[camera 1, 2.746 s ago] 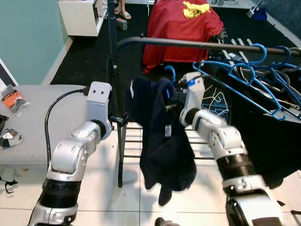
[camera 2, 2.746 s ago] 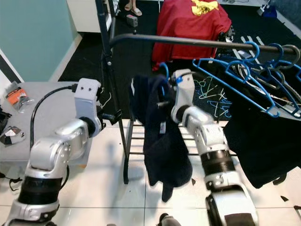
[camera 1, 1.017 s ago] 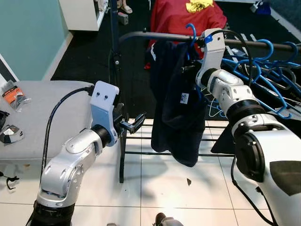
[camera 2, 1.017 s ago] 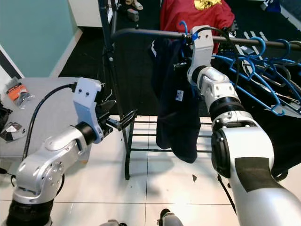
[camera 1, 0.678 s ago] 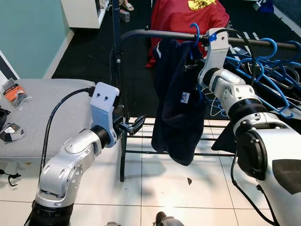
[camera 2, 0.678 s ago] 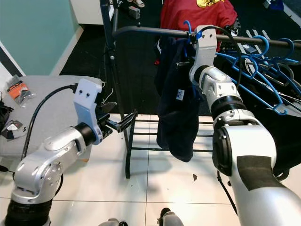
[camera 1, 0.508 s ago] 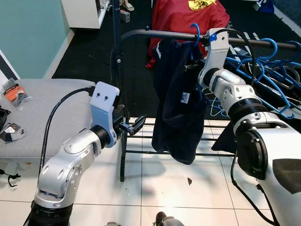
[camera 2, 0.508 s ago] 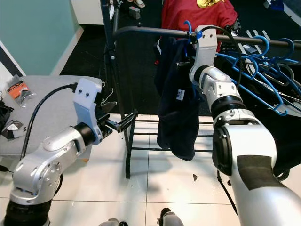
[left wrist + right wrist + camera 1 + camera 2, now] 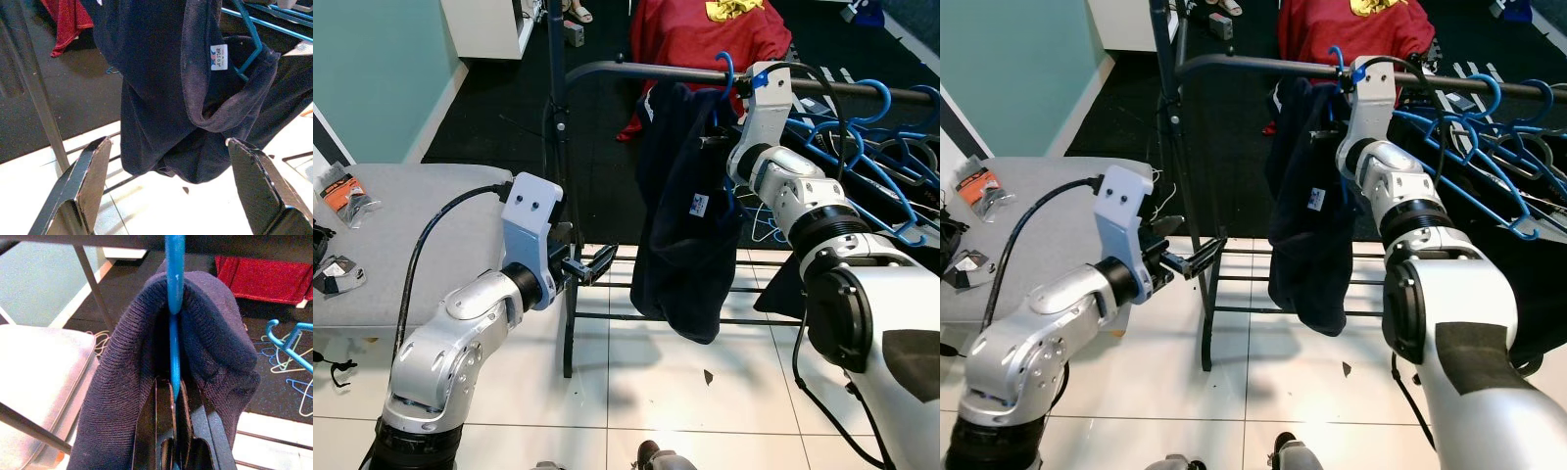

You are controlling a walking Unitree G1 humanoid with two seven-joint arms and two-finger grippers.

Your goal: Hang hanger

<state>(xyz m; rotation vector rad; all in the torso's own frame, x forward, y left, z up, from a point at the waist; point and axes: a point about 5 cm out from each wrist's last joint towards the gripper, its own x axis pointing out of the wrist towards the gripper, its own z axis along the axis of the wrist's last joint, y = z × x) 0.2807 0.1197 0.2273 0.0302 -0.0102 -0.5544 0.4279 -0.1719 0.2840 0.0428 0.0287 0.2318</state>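
Hanger: blue hanger (image 9: 174, 293) carries a dark navy garment (image 9: 683, 225); its hook sits at the black rail (image 9: 636, 69) near the rail's left end
Right pincer: right pincer (image 9: 171, 396) is raised just below the rail, fingers pressed together on the blue hanger's stem inside the garment's neck
Left pincer: left pincer (image 9: 592, 264) is held low beside the rack's upright, fingers spread, holding nothing, apart from the garment
Rail's right part: more blue hangers (image 9: 862, 127) bunched there

The right pincer (image 9: 717, 140) holds the blue hanger (image 9: 728, 70) at the rail (image 9: 636, 70).
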